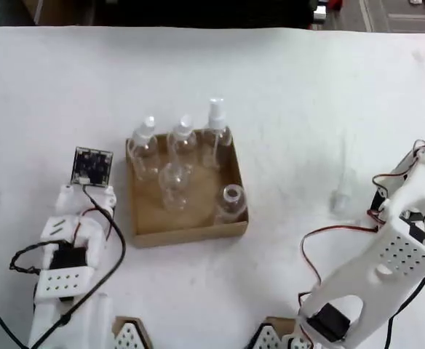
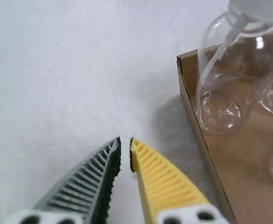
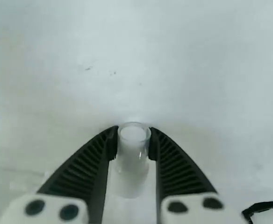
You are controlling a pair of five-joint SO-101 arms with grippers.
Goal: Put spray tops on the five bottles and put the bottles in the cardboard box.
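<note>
White-covered bench (image 1: 307, 87), dark room edge behind. Cardboard box (image 1: 183, 231) mid-bench, all five bottles standing inside. Three topped bottles (image 1: 182, 142) along back wall, spray tops fitted. Front two open-necked: centre bottle (image 1: 172, 183) and corner bottle (image 1: 231, 203), the latter on the right arm's side.

Right gripper (image 3: 132, 134) low over bare bench, well apart from box. Jaws closed onto a clear spray top (image 3: 133, 140), one pad each side of the cap. Faint pale shape (image 1: 339, 198) on bench betw. box and right arm, prob. a second top lying loose. Too washed-out to confirm.

Left gripper (image 2: 125, 142) just beside box's outer wall. Jaws nearly shut, hairline gap, nothing held. Nearest topped bottle (image 2: 230, 79) rising above that wall.

Risks, as judged:
- Hold on smooth round cap only, so top may twist or slip in transit. Dip tube not visible; could miss the neck and catch the rim.
- Open bottles look light, unbraced, packed close. Pressing a top down may tip one or knock neighbours. Left gripper steadying nothing at present.
- Corner bottle tight to box wall. Jaws may foul the cardboard and drag the box.
- Clear-on-white loose top easy to overlook or sweep aside w/ the arm.
</note>
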